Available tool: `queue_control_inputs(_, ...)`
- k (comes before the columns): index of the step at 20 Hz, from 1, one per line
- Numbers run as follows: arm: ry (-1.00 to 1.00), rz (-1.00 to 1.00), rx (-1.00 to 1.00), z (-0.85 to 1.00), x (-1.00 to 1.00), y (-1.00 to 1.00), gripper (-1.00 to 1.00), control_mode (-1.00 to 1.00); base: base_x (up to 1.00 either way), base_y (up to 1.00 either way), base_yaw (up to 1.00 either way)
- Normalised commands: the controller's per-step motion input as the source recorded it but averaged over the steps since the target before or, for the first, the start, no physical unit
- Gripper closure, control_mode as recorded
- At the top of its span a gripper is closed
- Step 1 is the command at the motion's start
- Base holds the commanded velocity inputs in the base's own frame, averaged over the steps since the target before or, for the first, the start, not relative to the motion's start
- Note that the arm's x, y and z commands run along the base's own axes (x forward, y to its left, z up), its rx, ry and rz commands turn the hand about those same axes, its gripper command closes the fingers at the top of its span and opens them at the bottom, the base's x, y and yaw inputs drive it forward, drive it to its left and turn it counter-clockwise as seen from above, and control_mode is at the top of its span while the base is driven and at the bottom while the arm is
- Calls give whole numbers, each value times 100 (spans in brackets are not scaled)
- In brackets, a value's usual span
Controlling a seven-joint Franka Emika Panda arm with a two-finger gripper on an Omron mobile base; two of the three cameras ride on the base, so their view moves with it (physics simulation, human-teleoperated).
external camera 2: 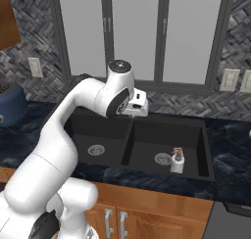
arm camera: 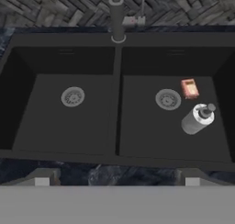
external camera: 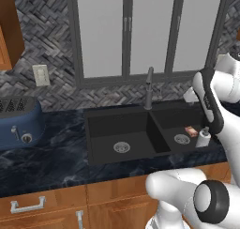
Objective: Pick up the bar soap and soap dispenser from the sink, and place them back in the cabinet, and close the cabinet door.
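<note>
We hold our pincer [arm camera: 117,182] high over the black sink [arm camera: 117,161], above the front rim near the wall between the two basins. Its two tips stand wide apart with nothing between them, so it is released and empty. The bar soap [arm camera: 189,88] lies flat on the floor of the right basin, well below the pincer and off to its right, just beside the round drain [arm camera: 168,99]. The soap dispenser [arm camera: 197,119] stands in that same basin, nearer the pincer than the bar. The faucet [arm camera: 117,16] rises at the far rim, straight ahead of the pincer.
</note>
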Motion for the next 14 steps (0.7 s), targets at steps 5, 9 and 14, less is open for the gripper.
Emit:
queue_control_inputs(5,-8,0,-3,-22,0,-55,-100,-100,0,0,0)
queue_control_inputs(9,-4,0,-2,-25,0,-51,-100,-100,0,0,0)
queue_control_inputs(14,-2,0,-3,-27,6,-47,-100,-100,0,0,0)
